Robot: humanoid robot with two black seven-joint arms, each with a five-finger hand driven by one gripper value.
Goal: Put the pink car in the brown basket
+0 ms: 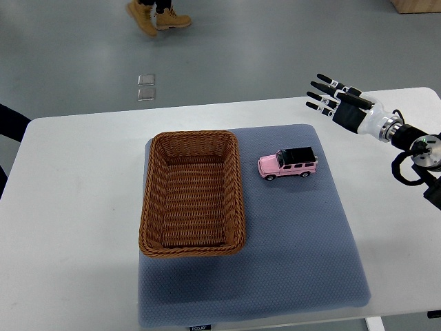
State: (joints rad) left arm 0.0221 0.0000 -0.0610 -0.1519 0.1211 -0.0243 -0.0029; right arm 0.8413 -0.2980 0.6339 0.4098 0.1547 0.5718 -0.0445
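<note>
A pink toy car [288, 164] with a black roof stands on the blue-grey mat [303, 241], just right of the brown wicker basket [149, 207]. The basket holds nothing. My right hand [329, 98] comes in from the right edge and hovers above the table's far right part, fingers spread and holding nothing, up and to the right of the car. The left hand is out of view.
The white table [83, 207] carries the mat. A dark object [10, 127] shows at the left edge. A person's boots [155, 15] are on the floor beyond the table, near a small floor plate [146, 87].
</note>
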